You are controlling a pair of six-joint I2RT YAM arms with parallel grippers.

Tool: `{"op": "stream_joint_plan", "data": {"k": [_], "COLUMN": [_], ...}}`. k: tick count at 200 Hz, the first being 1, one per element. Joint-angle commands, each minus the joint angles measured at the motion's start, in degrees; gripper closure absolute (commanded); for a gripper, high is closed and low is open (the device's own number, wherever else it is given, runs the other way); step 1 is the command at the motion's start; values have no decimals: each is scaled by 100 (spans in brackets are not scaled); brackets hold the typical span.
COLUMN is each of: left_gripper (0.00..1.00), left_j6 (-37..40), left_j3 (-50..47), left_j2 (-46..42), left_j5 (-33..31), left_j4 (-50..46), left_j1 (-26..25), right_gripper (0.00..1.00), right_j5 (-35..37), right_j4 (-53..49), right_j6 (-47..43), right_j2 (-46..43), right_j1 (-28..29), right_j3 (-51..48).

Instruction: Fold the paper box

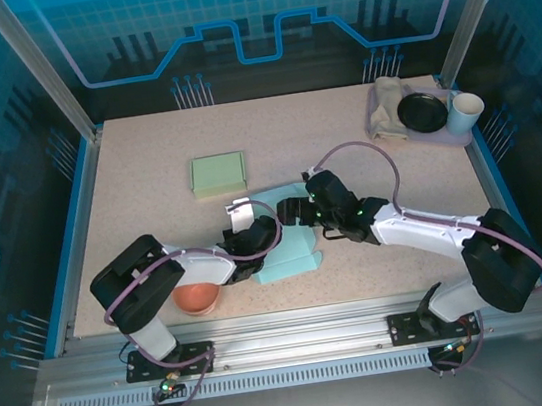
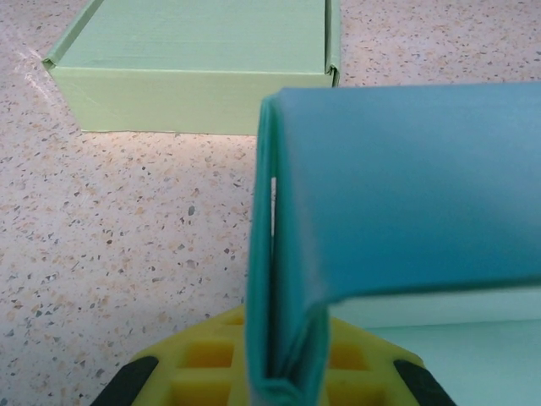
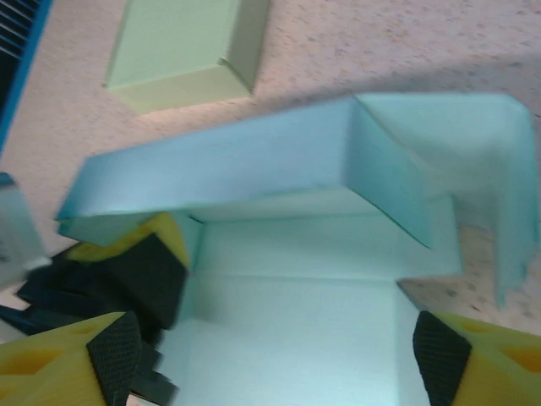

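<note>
The teal paper box point(image 1: 291, 258) lies partly folded at the table's centre, between both arms. My left gripper point(image 1: 252, 234) is shut on a doubled side wall of the box point(image 2: 283, 338), which stands upright between its yellow jaws. That wall bends over to the right into a flap point(image 2: 406, 194). My right gripper point(image 1: 299, 211) hovers open over the box from the right. In the right wrist view its black fingertips point(image 3: 114, 355) stand wide apart above the box's floor panel point(image 3: 296, 330), with a raised wall point(image 3: 220, 165) and corner flap beyond.
A finished pale green box point(image 1: 218, 174) sits behind the teal one, left of centre. An orange bowl point(image 1: 200, 298) rests near the front edge beside my left arm. At the back right a tray point(image 1: 464, 135) holds a cloth, a black dish and a light blue cup.
</note>
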Motion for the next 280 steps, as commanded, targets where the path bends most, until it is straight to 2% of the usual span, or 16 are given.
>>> {"op": "stream_joint_plan", "data": {"k": [1, 15, 22, 63, 87, 126, 161, 190, 232, 280], "left_gripper": [91, 91, 91, 91, 91, 91, 91, 91, 91, 91], "left_j6": [-164, -204, -226, -248, -224, -190, -265, -310, -336, -422], "left_j3": [171, 201, 201, 179, 169, 123, 107, 107, 135, 187], "left_j2": [-31, -28, -37, -72, -97, -169, -128, -88, -90, -30], "left_j5": [-7, 0, 0, 41, 49, 77, 186, 261, 317, 290], "left_j4": [-117, -186, -216, -242, -249, -259, -244, -232, -260, -331], "left_j1": [6, 9, 6, 11, 4, 2, 7, 7, 7, 7], "right_gripper": [32, 48, 52, 53, 59, 59, 59, 59, 62, 64], "right_j5": [514, 485, 482, 655, 866, 955, 522, 73, -416, -522], "right_j4": [-146, -23, 51, 552, 705, 1069, 1523, 2096, 2425, 2389], "right_j6": [-432, -549, -594, -748, -769, -967, -978, -948, -921, -887], "right_j2": [-14, 92, 163, 564, 797, 1027, 1369, 1619, 1755, 1713], "right_j1": [66, 74, 72, -5, -157, -460, -709, -720, -719, -374], "right_j3": [-205, -160, -142, -120, -119, -220, -295, -375, -359, -350]}}
